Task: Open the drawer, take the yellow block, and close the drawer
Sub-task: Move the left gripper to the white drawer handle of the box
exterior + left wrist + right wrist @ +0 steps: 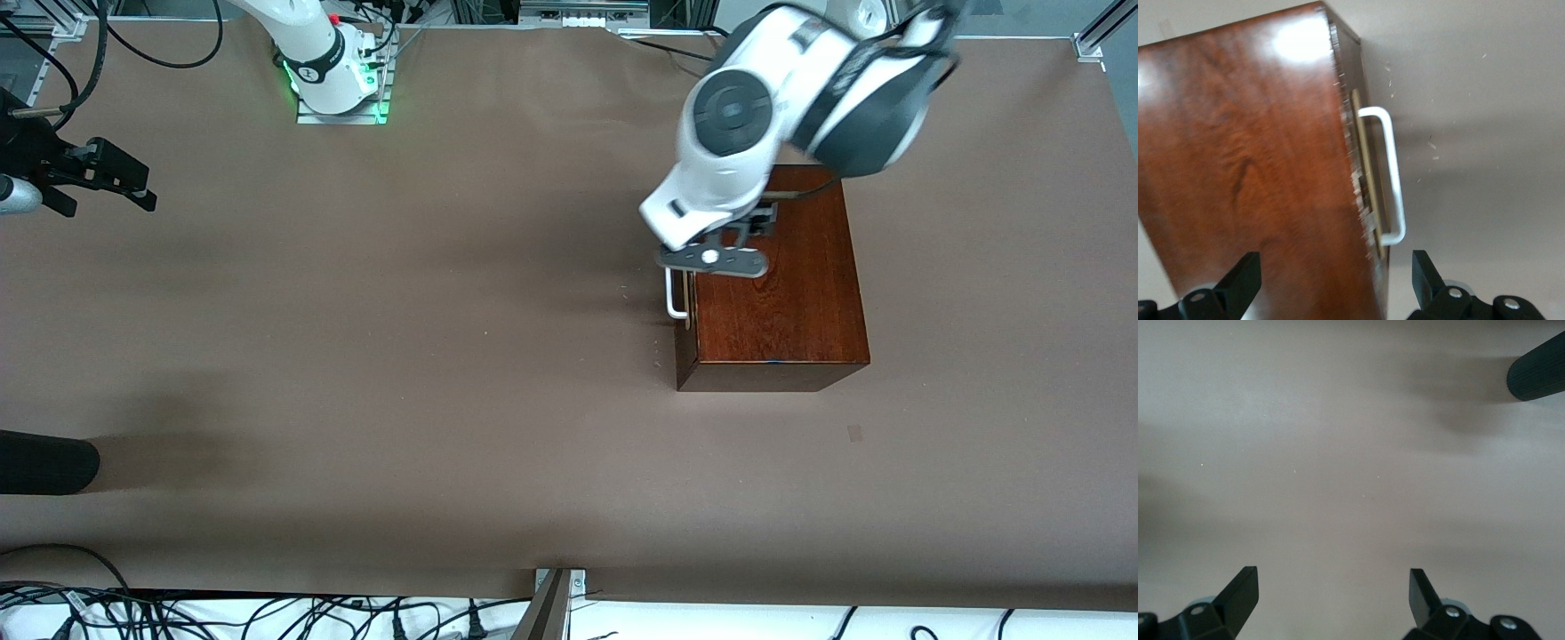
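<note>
The right gripper (98,182) waits, fingers spread, over bare table (356,373) at its own arm's end. The left gripper (711,260), fingers apart, hangs above the wooden box (782,302), just over the shut drawer (1361,153) and its white handle (676,298), apparently lining up a pull. The yellow block is unseen, presumably inside.
</note>
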Robot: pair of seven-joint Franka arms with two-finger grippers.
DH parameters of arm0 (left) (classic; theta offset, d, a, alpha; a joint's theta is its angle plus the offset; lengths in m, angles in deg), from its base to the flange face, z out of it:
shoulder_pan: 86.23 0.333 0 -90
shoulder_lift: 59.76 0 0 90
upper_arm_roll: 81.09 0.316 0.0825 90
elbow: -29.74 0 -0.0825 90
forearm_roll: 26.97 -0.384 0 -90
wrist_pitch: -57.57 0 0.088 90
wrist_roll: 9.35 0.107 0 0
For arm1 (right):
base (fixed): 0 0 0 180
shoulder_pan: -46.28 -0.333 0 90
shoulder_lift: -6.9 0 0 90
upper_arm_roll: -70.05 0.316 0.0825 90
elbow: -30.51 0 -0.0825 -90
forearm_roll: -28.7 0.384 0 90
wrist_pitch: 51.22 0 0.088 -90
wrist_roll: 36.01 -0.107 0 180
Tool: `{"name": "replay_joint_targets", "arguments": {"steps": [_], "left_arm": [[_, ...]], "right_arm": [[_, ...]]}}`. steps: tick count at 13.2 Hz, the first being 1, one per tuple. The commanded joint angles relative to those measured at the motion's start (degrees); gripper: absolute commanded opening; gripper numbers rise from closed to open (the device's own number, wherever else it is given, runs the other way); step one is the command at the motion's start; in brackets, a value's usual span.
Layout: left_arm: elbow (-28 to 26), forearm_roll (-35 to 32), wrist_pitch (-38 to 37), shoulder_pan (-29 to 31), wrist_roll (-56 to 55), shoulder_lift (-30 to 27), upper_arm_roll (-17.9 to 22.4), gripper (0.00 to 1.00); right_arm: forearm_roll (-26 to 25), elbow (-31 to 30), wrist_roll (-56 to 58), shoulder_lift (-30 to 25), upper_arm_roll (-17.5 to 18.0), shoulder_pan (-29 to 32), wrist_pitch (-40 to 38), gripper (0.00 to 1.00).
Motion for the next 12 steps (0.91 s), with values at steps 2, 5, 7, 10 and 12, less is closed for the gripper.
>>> {"name": "replay_joint_targets", "arguments": {"steps": [2, 5, 7, 10, 12], "left_arm": [[3.6, -5.3, 3.0, -6.4, -10.0, 6.3, 0.4, 1.0], [3.6, -11.0, 4.4, -11.5, -15.7, 10.2, 0.7, 1.0], [3.6, -13.6, 4.6, -12.8, -17.9, 11.6, 0.7, 1.0], [1.7, -14.8, 4.6, -12.6, -17.9, 11.8, 0.7, 1.0], [0.9, -14.8, 4.6, -12.5, -17.9, 11.8, 0.7, 1.0]], "right_arm": [[-0.1, 1.2, 0.3, 0.3, 0.2, 0.2, -1.0, 1.0], [-0.1, 1.2, 0.2, 0.3, 0.2, 0.2, -1.0, 1.0], [-0.1, 1.2, 0.3, 0.3, 0.2, 0.2, -1.0, 1.0], [-0.1, 1.2, 0.2, 0.3, 0.2, 0.2, -1.0, 1.0], [-0.1, 1.2, 0.2, 0.3, 0.2, 0.2, -1.0, 1.0]]}}
